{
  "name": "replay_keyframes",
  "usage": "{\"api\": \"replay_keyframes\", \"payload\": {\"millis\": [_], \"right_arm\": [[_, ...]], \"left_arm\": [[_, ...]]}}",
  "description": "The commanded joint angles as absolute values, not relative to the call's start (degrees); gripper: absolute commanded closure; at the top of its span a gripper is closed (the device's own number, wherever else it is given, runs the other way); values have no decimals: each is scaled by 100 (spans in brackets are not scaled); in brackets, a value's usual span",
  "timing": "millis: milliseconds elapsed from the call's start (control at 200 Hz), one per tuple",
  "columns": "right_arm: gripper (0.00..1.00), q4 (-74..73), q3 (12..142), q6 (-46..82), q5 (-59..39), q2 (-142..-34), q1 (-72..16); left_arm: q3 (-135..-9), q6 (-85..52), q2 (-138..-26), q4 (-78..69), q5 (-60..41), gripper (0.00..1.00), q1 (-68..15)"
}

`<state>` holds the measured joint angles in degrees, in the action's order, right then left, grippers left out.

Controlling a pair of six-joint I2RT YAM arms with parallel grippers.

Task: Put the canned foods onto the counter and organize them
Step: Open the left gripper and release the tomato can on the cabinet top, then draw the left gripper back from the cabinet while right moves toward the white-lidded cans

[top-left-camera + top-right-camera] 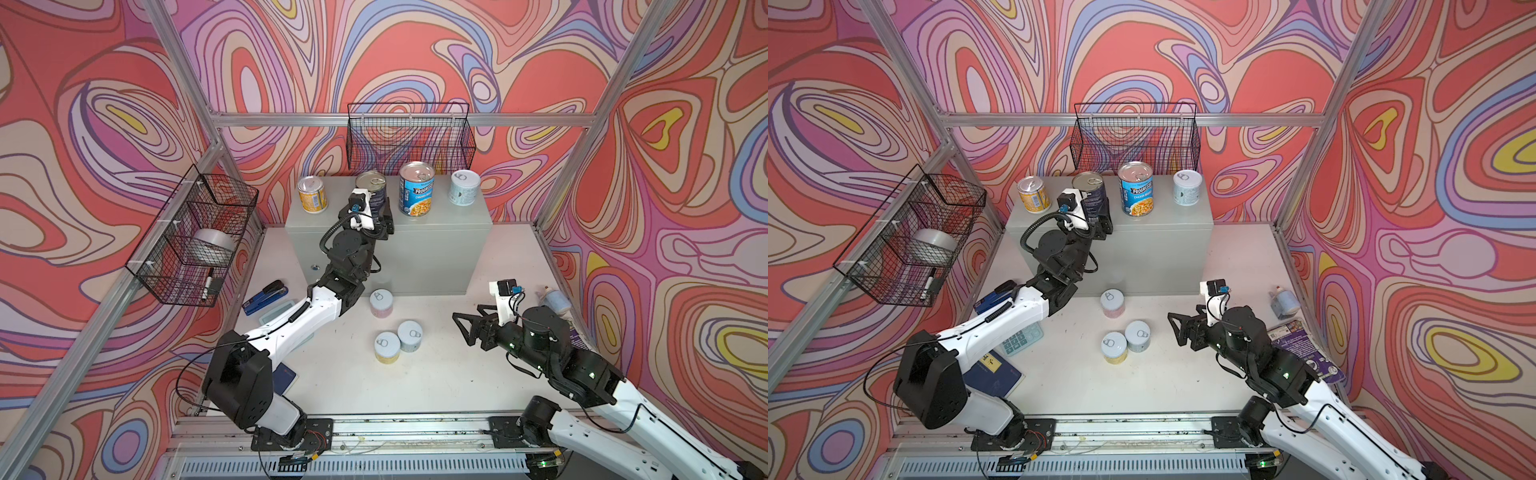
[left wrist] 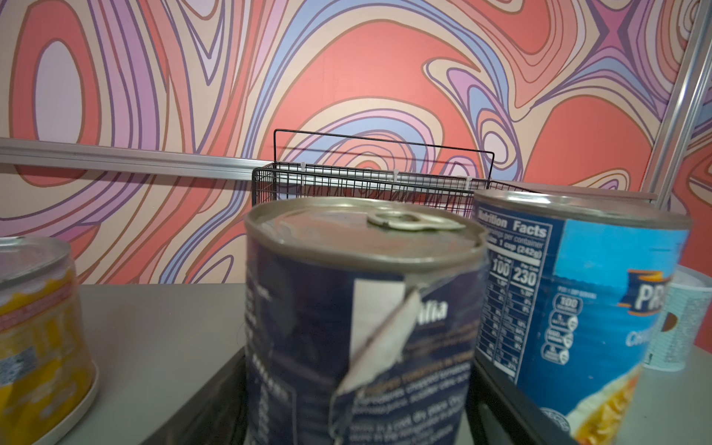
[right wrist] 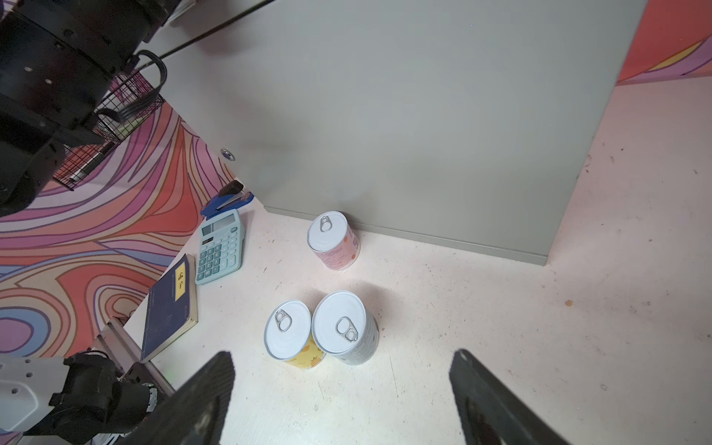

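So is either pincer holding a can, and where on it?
Right pincer is open, holding nothing. Left pincer straddles the lower body of the dark navy can; a grip cannot be told.

4 tins (image 1: pixel 416 195) stand atop the grey counter (image 1: pixel 436 249), 3 tins (image 1: pixel 387 347) below

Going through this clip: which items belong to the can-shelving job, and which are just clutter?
Job: counter; on it the orange-yellow can, navy can, Progresso can, pale blue can; on the table the pink can, yellow can, second pale blue can.

Clutter: tape roll, marker, stapler, calculator, notebook, capped bottle, back basket, side basket.
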<state>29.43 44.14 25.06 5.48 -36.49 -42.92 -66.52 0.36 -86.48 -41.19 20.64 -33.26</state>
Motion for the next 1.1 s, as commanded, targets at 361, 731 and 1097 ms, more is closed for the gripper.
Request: {"api": "replay_keyframes", "payload": {"millis": [361, 731, 1097], "right_arm": [[9, 2758, 4346, 2452, 396, -3648, -4280], [9, 2370, 4416, 2392, 50, -4061, -4276], [9, 1976, 4465, 2538, -47, -4441, -4280]], "left_arm": [[-6281, 125, -8267, -3922, 1723, 0, -3291], [-6005, 214, -7535, -3331, 1669, 0, -3399], [-5696, 285, -6683, -2872, 1750, 0, -3735]]}}
